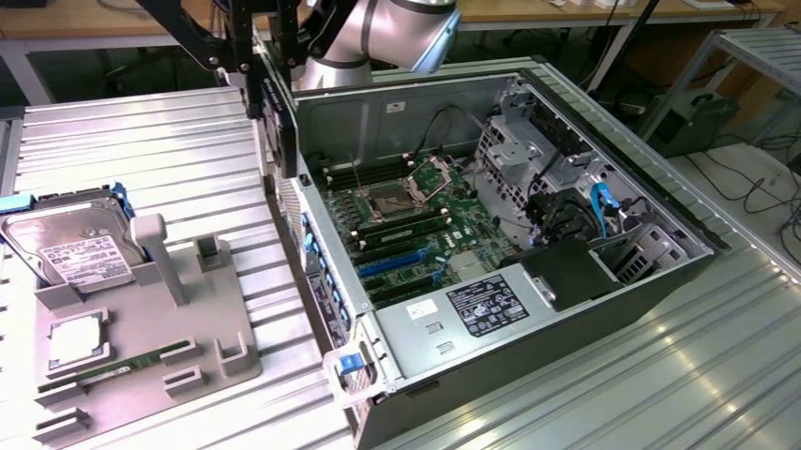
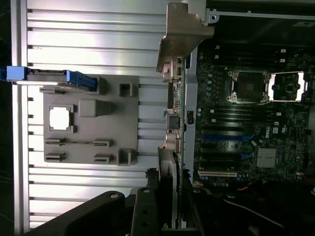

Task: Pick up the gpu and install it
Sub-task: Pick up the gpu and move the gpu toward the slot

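The gpu (image 2: 174,123) is seen edge-on in the wrist view, its pale metal bracket (image 2: 182,34) at the far end and its green board edge running back to my gripper (image 2: 170,199). The gripper is shut on the card's near end. In the exterior view the gpu (image 1: 259,94) hangs as a thin dark strip under the gripper (image 1: 248,47), above the open computer case's wall on the exterior view's left. It is lifted clear of the grey fixture. The motherboard (image 1: 414,220) with its blue slots (image 1: 394,264) lies open inside the case.
A grey fixture (image 1: 144,356) on the ribbed metal table holds a silver hard drive (image 1: 75,255), a processor chip (image 1: 75,342) and a narrow memory stick (image 1: 113,370). Inside the case (image 1: 526,375) are a drive cage (image 1: 526,150), cables (image 1: 598,211) and a silver-grey power supply (image 1: 569,274).
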### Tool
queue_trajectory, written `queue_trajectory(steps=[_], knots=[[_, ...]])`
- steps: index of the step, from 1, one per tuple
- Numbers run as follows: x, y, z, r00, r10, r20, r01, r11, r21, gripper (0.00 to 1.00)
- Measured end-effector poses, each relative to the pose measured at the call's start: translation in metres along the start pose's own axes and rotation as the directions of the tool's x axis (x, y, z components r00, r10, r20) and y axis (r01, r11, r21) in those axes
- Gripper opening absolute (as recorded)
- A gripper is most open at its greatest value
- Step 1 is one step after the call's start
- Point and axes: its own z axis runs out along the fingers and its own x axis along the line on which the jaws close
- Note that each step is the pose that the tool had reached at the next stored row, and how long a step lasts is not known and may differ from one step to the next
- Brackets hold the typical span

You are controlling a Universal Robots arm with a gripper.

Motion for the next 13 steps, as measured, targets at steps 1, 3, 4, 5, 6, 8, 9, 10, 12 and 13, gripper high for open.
queue_trajectory(steps=[1, 3, 4, 5, 6, 8, 9, 10, 12, 13], knots=[[-0.001, 0.0, 0.0, 1.0, 0.0, 0.0, 0.0, 1.0, -0.0001, 0.27], [-0.0027, -0.0001, 0.0, 1.0, 0.0, -0.0001, 0.0, 1.0, 0.0001, 0.27], [-0.0033, -0.0001, 0.0, 1.0, 0.0, 0.0, 0.0, 1.0, 0.0001, 0.27], [-0.0043, -0.0002, 0.0, 1.0, 0.0, 0.0, 0.0, 1.0, 0.0, 0.27], [-0.0055, -0.0002, 0.0001, 1.0, 0.0, 0.0, 0.0, 1.0, 0.0, 0.27], [-0.007, -0.0003, 0.0001, 1.0, 0.0, 0.0, 0.0, 1.0, 0.0, 0.27], [-0.0077, -0.0003, 0.0001, 1.0, 0.0, 0.0, 0.0, 1.0, 0.0, 0.27], [-0.0083, -0.0003, 0.0001, 1.0, 0.0, 0.0, 0.0, 1.0, 0.0, 0.27], [-0.0092, -0.0004, 0.0001, 1.0, 0.0, 0.0, 0.0, 1.0, 0.0, 0.27], [-0.0097, -0.0004, 0.0001, 1.0, 0.0, 0.0, 0.0, 1.0, 0.0, 0.27]])
